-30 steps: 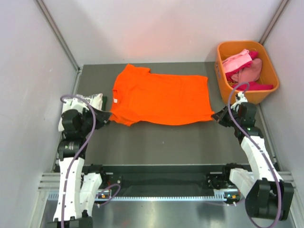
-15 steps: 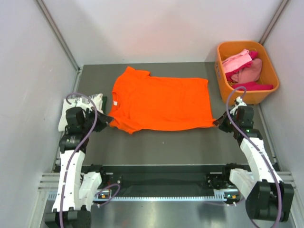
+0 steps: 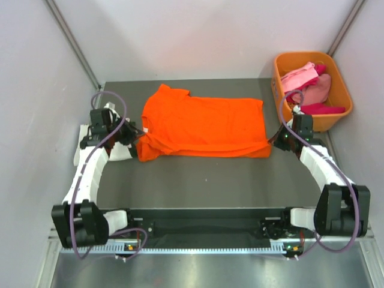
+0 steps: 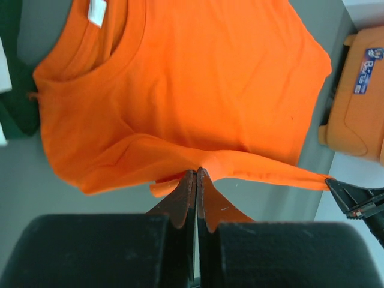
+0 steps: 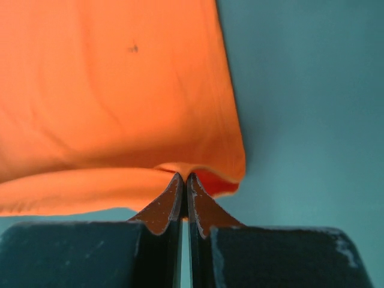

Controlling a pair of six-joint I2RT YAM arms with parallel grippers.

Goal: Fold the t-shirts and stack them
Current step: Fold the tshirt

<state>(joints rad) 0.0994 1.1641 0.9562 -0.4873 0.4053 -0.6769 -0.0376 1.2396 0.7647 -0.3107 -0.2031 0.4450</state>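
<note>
Pinching the orange t-shirt (image 3: pixel 204 123) at both near corners, I have each pair of fingers pressed together on cloth: the left gripper (image 4: pixel 197 175) on the fold below the sleeve, the right gripper (image 5: pixel 183 179) on the hem corner. The shirt lies mid-table, collar to the left, its lifted edge running between the two grips. A broad grey band of table (image 3: pixel 204 180) shows between the shirt and the arm bases. The white t-shirt (image 3: pixel 78 155) lies at the table's left edge, near the left gripper. The orange bin (image 3: pixel 343 90), holding pink and red tees (image 3: pixel 307 81), stands just beyond the right gripper.
</note>
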